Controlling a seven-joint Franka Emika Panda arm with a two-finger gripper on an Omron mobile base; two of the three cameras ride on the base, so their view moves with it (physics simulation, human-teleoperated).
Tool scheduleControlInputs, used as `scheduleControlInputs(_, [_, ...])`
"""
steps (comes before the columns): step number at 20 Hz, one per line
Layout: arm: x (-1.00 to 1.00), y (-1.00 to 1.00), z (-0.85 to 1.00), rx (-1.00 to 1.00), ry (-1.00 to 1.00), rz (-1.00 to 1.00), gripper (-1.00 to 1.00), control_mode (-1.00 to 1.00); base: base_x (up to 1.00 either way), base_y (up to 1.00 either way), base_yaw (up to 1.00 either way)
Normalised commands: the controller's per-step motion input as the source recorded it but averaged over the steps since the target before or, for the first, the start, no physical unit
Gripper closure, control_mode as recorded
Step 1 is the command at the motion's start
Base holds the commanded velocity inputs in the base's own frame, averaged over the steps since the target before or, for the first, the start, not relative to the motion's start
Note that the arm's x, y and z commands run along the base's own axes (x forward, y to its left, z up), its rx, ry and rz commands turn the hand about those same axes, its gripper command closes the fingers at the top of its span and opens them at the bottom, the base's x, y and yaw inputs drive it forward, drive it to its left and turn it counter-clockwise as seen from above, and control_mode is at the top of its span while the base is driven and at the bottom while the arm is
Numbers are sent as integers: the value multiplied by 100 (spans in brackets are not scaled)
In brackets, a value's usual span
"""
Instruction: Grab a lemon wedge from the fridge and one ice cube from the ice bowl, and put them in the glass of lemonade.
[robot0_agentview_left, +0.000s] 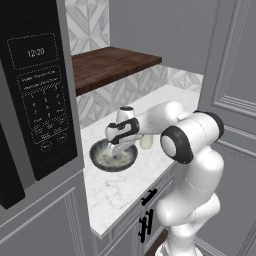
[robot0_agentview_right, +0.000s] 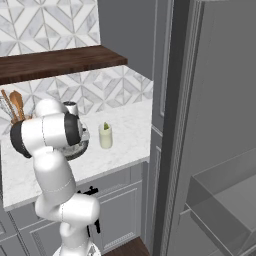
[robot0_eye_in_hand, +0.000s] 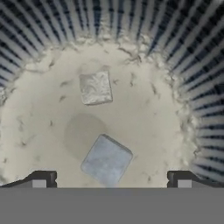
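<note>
Fingertips (robot0_eye_in_hand: 39, 178) stand wide apart at the near edge of the ice bowl (robot0_eye_in_hand: 205, 87), the gripper (robot0_eye_in_hand: 111, 180) empty. Between them, nearest, lies one ice cube (robot0_eye_in_hand: 106, 160); a second cube (robot0_eye_in_hand: 95, 87) sits farther toward the bowl's middle. Ice likely handles hard, light and slippery; squeezing two opposite flat faces suits best. Beyond the bowl stands the glass of lemonade (robot0_agentview_right: 105, 136).

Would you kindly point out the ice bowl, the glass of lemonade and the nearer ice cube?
ice bowl (robot0_agentview_left: 102, 161): left base view, inner floor.
glass of lemonade (robot0_agentview_right: 105, 137): right base view, side wall.
nearer ice cube (robot0_eye_in_hand: 106, 160): hand view, top face.
</note>
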Motion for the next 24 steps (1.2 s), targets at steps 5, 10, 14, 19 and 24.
scheduleControlInputs(5, [-5,0,-35,0,0,0,-100,-100,0,0,0])
scheduleControlInputs(10, [-23,9,-35,0,-2,0,-100,-100,0,0,0])
scheduleControlInputs(14, [-16,20,-1,0,-1,0,-100,-100,0,0,0])
scheduleControlInputs(19, [-10,8,0,0,-1,0,-100,-100,0,0,0])
scheduleControlInputs(24, [0,12,-2,0,0,0,-100,-100,0,0,0])
